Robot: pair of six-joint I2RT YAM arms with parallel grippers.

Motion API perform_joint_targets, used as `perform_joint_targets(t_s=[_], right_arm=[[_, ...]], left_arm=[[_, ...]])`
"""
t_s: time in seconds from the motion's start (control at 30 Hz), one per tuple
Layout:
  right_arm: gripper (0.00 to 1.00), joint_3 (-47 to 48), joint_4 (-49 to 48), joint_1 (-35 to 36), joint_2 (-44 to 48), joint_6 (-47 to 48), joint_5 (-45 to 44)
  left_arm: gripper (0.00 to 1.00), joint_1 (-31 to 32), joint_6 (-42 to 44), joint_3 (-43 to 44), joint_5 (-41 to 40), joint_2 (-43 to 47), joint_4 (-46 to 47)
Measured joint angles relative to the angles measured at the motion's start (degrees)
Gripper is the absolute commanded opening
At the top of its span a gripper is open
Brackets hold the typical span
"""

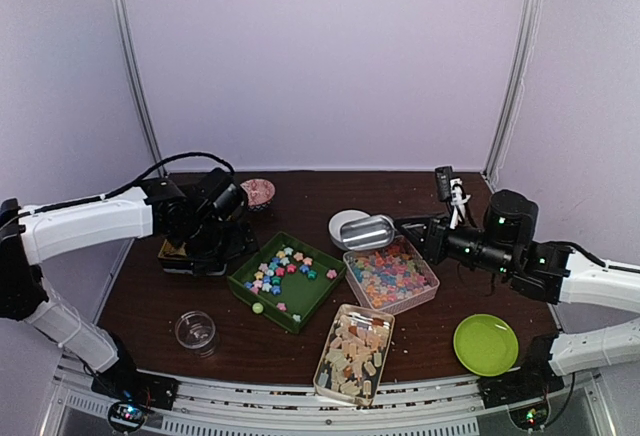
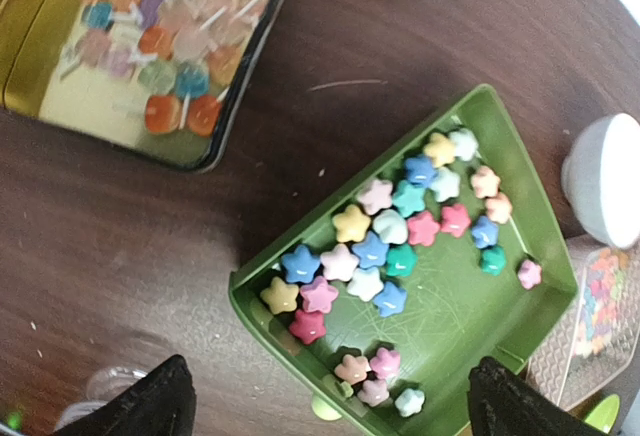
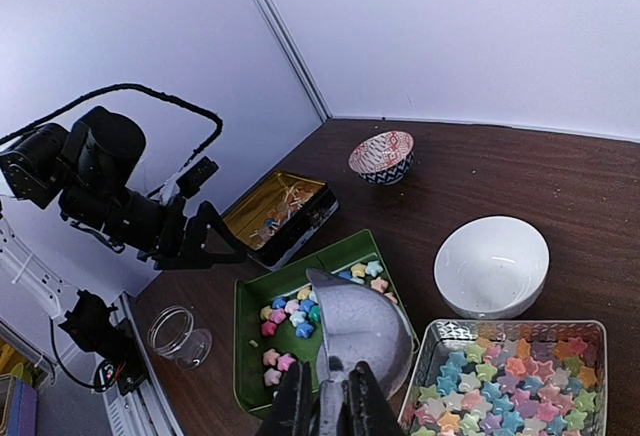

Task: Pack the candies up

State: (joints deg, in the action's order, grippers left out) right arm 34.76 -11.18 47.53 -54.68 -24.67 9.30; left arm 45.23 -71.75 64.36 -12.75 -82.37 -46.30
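Many star-shaped candies (image 2: 390,246) were seen scattered in a green tray (image 2: 450,301) on the tabletop (image 2: 150,256), directly below the left claw (image 2: 330,396), whose fingers (image 2: 150,401) were spread wide with nothing held between them. More candies of the same kind were heaped in a clear tray (image 3: 510,324) just beside and below the right claw (image 3: 330,401), which was pressed together on the handle of a metal scoop (image 3: 365,321) raised near that tray. Beige candies (image 1: 355,351) were left in a second clear container, well apart from both claws.
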Motion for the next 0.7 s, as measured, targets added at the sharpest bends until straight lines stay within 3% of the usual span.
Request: perform_joint_targets(t_s=[0.27, 0.7], right_arm=[[0.00, 0.00, -0.70, 0.02, 0.00, -1.33, 0.76], [0.00, -0.02, 0.00, 0.13, 0.33, -1.38, 0.85]], left_arm=[[0.70, 1.22, -10.32, 1.27, 2.16, -5.11, -2.51], [0.44, 1.27, -14.49, 1.57, 5.29, -11.17, -2.84]])
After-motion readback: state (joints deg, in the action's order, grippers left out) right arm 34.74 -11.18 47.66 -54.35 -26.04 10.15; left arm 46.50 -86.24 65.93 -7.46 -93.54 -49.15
